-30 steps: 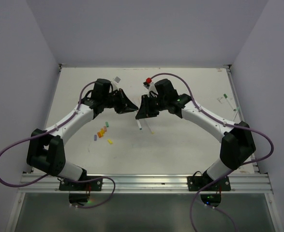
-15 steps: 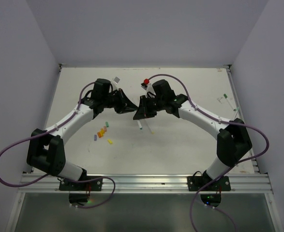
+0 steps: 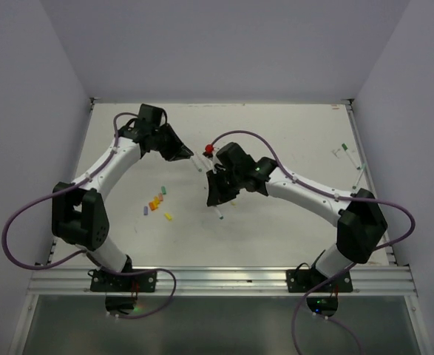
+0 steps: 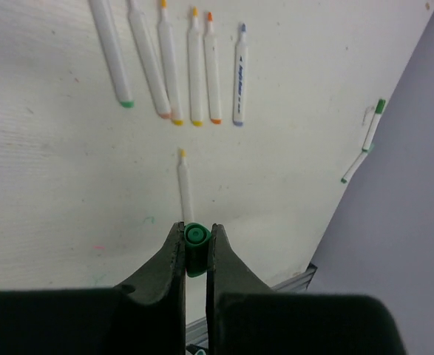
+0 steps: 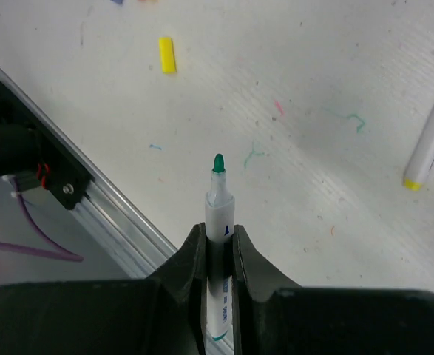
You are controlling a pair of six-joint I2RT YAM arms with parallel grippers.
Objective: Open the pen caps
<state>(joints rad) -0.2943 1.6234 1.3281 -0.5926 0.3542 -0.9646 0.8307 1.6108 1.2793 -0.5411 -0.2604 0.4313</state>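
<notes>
Jaws of the left gripper (image 4: 196, 234) pinch a green cap (image 4: 195, 251), just left of centre, while the right gripper (image 5: 218, 234) clamps a green-tipped pen (image 5: 218, 200) near centre.

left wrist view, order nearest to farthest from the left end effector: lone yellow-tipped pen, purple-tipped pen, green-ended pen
From the left end effector:
1. lone yellow-tipped pen, straight ahead.
2. purple-tipped pen, right end of the row beyond.
3. green-ended pen, far right by the wall.
</notes>
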